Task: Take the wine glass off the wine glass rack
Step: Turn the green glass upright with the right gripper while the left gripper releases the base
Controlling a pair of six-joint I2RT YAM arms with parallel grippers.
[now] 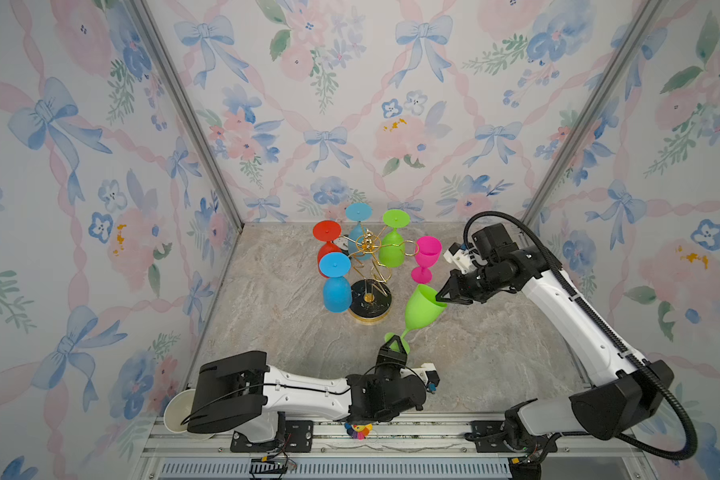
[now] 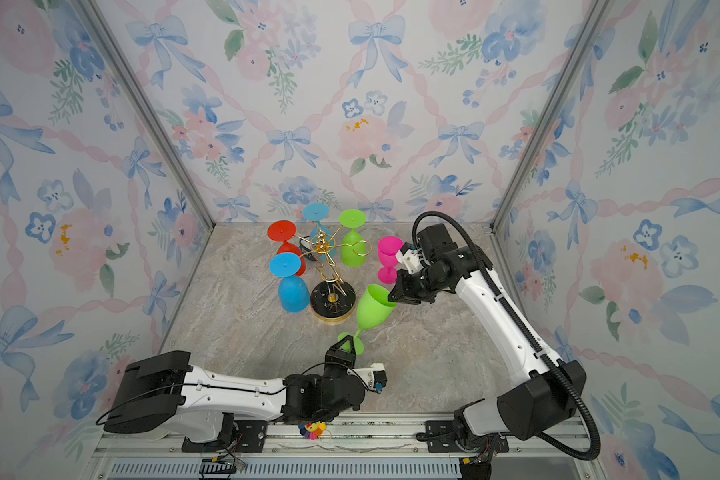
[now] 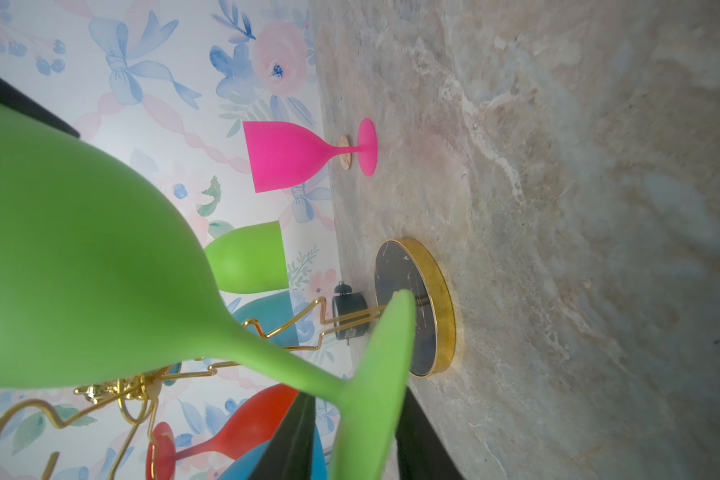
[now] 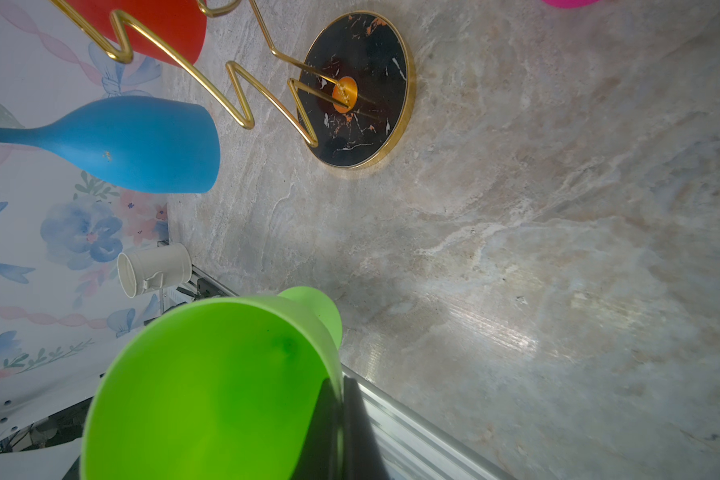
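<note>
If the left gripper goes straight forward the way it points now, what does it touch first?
The tilted green wine glass: its foot sits between the fingers of the left gripper. Past it, perhaps the base of the wine glass rack; depth is unclear.

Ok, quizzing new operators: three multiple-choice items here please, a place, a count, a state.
1. The pink wine glass is: A hanging; B upright on the table; C gripped.
2. Glasses hanging on the wine glass rack: A two; B six; C four.
3. The right gripper is: A shut on the tilted green wine glass; B open; C unseen.
B, foot on the table; C, red, back blue, front blue, green; A, fingers pinch its rim.
</note>
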